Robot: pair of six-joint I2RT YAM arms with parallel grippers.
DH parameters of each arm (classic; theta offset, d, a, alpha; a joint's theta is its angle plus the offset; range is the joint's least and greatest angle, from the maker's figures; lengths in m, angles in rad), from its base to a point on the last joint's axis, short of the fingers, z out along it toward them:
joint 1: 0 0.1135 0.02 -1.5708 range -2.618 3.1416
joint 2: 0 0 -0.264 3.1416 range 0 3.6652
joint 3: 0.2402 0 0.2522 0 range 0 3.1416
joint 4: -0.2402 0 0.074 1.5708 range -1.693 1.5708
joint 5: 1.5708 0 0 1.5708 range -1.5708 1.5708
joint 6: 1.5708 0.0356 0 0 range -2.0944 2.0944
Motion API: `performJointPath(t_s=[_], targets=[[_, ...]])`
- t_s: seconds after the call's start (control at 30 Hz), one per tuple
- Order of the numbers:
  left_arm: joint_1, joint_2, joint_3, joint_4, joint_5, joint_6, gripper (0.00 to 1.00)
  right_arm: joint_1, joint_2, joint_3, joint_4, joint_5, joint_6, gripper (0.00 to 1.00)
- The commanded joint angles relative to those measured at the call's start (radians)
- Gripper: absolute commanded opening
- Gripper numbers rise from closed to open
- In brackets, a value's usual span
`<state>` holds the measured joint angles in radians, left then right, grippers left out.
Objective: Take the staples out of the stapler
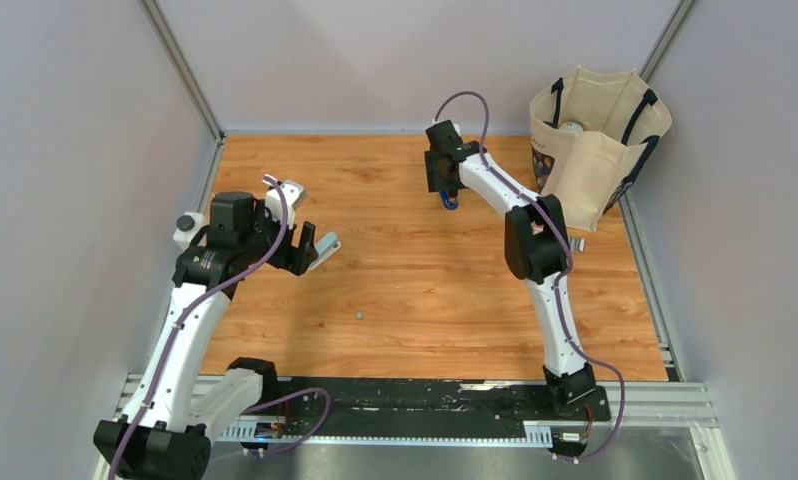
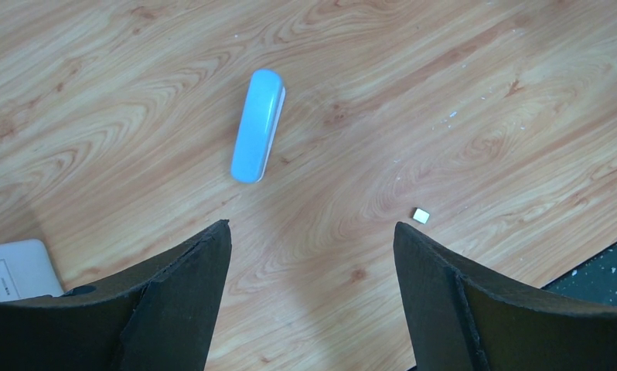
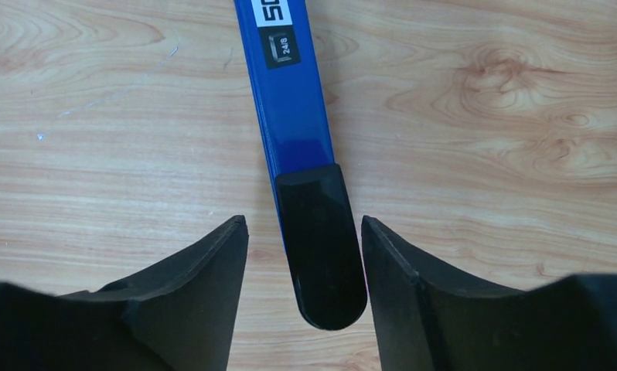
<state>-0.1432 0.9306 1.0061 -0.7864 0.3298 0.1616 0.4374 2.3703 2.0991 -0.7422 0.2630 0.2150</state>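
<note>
The dark-blue stapler (image 3: 290, 100) lies flat on the bench (image 1: 425, 290), towards its far side. Its black rear end sits between the fingers of the right gripper (image 3: 304, 224), which stand spread on either side of it. A gap shows on one side, so they are not pinching. The left gripper (image 2: 311, 228) hovers with fingers spread wide and empty, above a pale blue block (image 2: 257, 125).

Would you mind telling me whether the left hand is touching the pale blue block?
Apart. The left wrist view shows bare tabletop between the pale blue block and the open left hand.
</note>
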Motion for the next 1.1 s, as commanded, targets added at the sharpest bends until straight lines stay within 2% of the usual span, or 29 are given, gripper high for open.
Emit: performJointPath(t_s=[0.0, 0.2, 0.27, 0.33, 0.4, 0.43, 0.53, 0.77, 1.07], targets=[[0.002, -0.026, -0.018, 0.021, 0.037, 0.006, 0.85, -0.006, 0.023, 0.059, 0.04, 0.002, -0.006, 0.54], [-0.01, -0.042, -0.034, -0.011, 0.069, 0.038, 0.86, -0.006, -0.006, 0.018, 0.049, -0.044, 0.02, 0.16], [-0.027, -0.047, -0.05, -0.007, 0.068, 0.047, 0.85, -0.003, -0.043, -0.028, 0.063, -0.077, 0.052, 0.11], [-0.048, -0.047, -0.072, 0.006, 0.066, 0.061, 0.72, 0.001, -0.084, -0.088, 0.069, -0.108, 0.11, 0.08], [-0.077, -0.047, -0.09, 0.024, 0.058, 0.059, 0.69, 0.017, -0.143, -0.166, 0.079, -0.136, 0.161, 0.04], [-0.091, -0.046, -0.099, 0.033, 0.046, 0.055, 0.7, 0.032, -0.178, -0.212, 0.098, -0.136, 0.179, 0.03], [-0.134, -0.036, -0.113, 0.053, 0.015, 0.047, 0.83, 0.096, -0.279, -0.397, 0.167, -0.108, 0.224, 0.0], [-0.167, -0.012, -0.153, 0.09, 0.023, 0.015, 0.85, 0.253, -0.496, -0.726, 0.32, -0.126, 0.388, 0.0], [-0.182, 0.065, -0.207, 0.203, 0.231, -0.03, 0.85, 0.363, -0.681, -0.902, 0.49, -0.114, 0.621, 0.0]])
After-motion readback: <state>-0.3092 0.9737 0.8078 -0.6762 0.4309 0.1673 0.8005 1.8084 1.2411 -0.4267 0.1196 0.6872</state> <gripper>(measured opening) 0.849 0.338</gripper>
